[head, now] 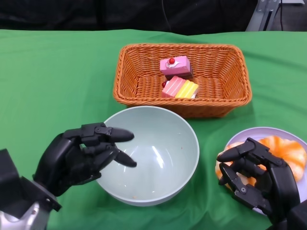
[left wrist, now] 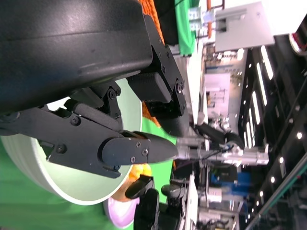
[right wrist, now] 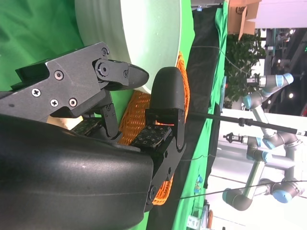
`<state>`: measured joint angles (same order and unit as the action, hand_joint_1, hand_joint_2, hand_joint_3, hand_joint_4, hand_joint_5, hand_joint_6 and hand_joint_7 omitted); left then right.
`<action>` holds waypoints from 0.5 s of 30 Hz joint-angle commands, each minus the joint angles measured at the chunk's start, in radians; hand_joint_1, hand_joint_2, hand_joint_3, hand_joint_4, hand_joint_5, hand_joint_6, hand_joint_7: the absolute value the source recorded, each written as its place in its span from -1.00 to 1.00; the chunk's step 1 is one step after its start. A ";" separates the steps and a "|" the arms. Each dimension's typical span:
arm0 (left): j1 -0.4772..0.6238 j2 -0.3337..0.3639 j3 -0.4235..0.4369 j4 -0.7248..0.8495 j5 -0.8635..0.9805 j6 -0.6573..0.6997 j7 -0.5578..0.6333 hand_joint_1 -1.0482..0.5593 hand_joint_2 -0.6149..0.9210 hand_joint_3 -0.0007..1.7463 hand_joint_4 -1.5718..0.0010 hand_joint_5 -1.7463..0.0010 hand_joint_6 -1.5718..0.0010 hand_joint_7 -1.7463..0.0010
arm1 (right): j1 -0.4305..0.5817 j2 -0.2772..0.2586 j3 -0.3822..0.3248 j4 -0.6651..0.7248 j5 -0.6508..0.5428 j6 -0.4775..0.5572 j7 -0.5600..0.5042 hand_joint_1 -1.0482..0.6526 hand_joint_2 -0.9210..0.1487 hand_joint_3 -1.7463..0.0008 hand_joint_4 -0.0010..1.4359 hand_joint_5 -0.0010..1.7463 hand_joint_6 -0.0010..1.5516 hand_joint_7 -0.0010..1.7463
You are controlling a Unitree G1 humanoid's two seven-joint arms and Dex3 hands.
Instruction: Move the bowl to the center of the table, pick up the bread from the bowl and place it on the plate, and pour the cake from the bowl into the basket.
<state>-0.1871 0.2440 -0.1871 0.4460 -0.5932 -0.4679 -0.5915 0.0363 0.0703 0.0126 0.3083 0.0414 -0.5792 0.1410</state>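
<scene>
The pale green bowl [head: 160, 146] stands empty near the table's front, in the middle. My left hand [head: 81, 155] hovers at its left rim with the fingers spread over the inside and nothing in them. The wicker basket [head: 211, 108] behind the bowl holds two pink cake slices [head: 175, 66] [head: 180, 88]. The orange bread [head: 288, 153] lies on the lilac plate [head: 249, 135] at the front right. My right hand [head: 256, 179] sits over the bread's left end, fingers loosely bent and apart, holding nothing. The right wrist view shows the bowl [right wrist: 144, 38] and basket [right wrist: 139, 110] beyond its fingers.
A green cloth [head: 57, 76] covers the whole table. Its far edge meets a dark backdrop. In the left wrist view the bowl [left wrist: 57, 182], the bread [left wrist: 144, 170] and my right hand [left wrist: 153, 206] lie beyond the left fingers.
</scene>
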 commanded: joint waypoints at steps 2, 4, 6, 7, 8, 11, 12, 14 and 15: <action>0.019 -0.055 0.067 0.003 0.115 -0.044 0.030 -0.04 0.73 0.02 0.06 -0.86 0.06 -0.59 | 0.004 -0.009 -0.010 0.002 0.013 -0.012 -0.004 0.09 -0.62 0.33 0.03 0.76 -0.08 0.27; 0.019 -0.074 0.088 0.027 0.184 -0.101 0.037 -0.01 0.73 0.01 0.06 -0.93 0.08 -0.70 | 0.005 -0.011 -0.009 0.000 0.011 -0.010 -0.003 0.10 -0.62 0.33 0.03 0.76 -0.08 0.27; 0.014 -0.091 0.107 0.065 0.241 -0.168 0.038 0.02 0.74 -0.01 0.06 -0.95 0.09 -0.73 | 0.004 -0.013 -0.010 0.003 0.011 -0.014 -0.002 0.11 -0.62 0.32 0.03 0.75 -0.08 0.28; 0.009 -0.101 0.117 0.097 0.267 -0.213 0.038 0.03 0.74 -0.02 0.05 -0.96 0.09 -0.74 | 0.003 -0.014 -0.011 0.007 0.015 -0.017 0.001 0.11 -0.62 0.32 0.03 0.76 -0.09 0.28; 0.003 -0.111 0.126 0.129 0.286 -0.254 0.036 0.03 0.74 -0.03 0.05 -0.97 0.09 -0.75 | 0.001 -0.017 -0.012 0.012 0.011 -0.025 0.001 0.10 -0.62 0.31 0.03 0.75 -0.09 0.28; -0.014 -0.143 0.148 0.214 0.309 -0.332 0.022 0.05 0.77 -0.10 0.06 -0.95 0.08 -0.71 | 0.004 -0.020 -0.015 0.007 0.017 -0.026 0.004 0.07 -0.61 0.31 0.03 0.74 -0.09 0.27; -0.020 -0.150 0.153 0.236 0.313 -0.348 0.017 0.06 0.80 -0.14 0.06 -0.93 0.07 -0.68 | 0.005 -0.022 -0.015 0.007 0.021 -0.033 0.010 0.08 -0.61 0.31 0.03 0.74 -0.09 0.27; -0.028 -0.162 0.160 0.268 0.308 -0.356 -0.003 0.07 0.83 -0.17 0.07 -0.91 0.07 -0.64 | 0.007 -0.025 -0.015 0.006 0.028 -0.043 0.020 0.09 -0.62 0.31 0.03 0.75 -0.09 0.27; -0.031 -0.167 0.164 0.280 0.302 -0.351 -0.019 0.08 0.84 -0.18 0.07 -0.91 0.06 -0.64 | 0.009 -0.025 -0.015 0.004 0.033 -0.045 0.026 0.08 -0.62 0.31 0.04 0.75 -0.09 0.27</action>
<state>-0.2021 0.0756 -0.0326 0.7056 -0.2870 -0.8138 -0.5882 0.0374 0.0608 0.0091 0.3125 0.0531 -0.6076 0.1618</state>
